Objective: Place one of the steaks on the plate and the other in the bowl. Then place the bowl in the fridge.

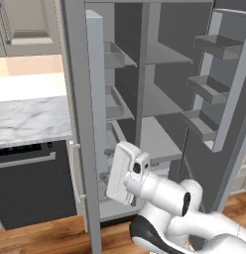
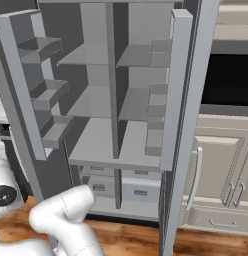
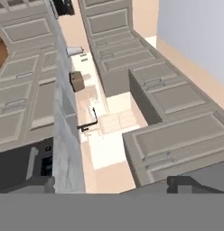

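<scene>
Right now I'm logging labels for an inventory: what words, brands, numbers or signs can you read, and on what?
None can be read.
The fridge, its doors open, bears no lettering on its shelves or door bins.
The black dishwasher has a faint row of marks on its top panel, too blurred to read.
The cabinets are plain.

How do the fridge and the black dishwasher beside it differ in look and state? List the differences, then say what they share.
The fridge is tall and grey; the dishwasher is low and black, tucked under the marble counter. The fridge stands with both doors swung open, showing bare grey shelves and door bins; the dishwasher is shut. The dishwasher's handle runs horizontally; the fridge door's runs vertically. Both stand on the wooden floor.
</scene>
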You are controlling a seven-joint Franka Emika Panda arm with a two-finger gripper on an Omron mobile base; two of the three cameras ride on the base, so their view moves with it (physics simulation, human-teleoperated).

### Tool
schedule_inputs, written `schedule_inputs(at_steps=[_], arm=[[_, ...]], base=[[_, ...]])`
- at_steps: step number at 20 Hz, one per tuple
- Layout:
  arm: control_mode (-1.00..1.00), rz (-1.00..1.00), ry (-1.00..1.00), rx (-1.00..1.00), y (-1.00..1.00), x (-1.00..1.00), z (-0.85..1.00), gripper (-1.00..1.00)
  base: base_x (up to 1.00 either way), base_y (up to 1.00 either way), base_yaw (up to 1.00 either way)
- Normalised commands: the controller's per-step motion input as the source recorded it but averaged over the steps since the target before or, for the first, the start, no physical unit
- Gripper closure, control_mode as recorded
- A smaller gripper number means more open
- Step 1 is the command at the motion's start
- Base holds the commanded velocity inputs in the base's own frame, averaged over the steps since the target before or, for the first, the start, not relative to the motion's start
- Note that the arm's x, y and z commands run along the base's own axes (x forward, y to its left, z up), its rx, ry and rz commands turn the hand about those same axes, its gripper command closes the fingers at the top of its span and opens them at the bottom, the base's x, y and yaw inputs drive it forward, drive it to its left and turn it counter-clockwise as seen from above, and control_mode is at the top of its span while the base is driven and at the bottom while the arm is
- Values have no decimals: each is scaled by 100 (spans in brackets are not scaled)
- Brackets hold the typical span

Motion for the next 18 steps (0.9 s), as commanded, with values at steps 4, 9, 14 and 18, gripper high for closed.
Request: schedule_inputs(at_steps=[4,9,14,18], arm=[[-100,7,56,-5,-27,2,71,-100],[-100,3,51,-22,-4,-3,25,-100],[-100,21,11,-59,-2,-13,0,-100],[-100,36,3,-60,-24,0,0,-100]], base=[[0,0,0],[0,0,0],[0,0,0],[0,0,0]])
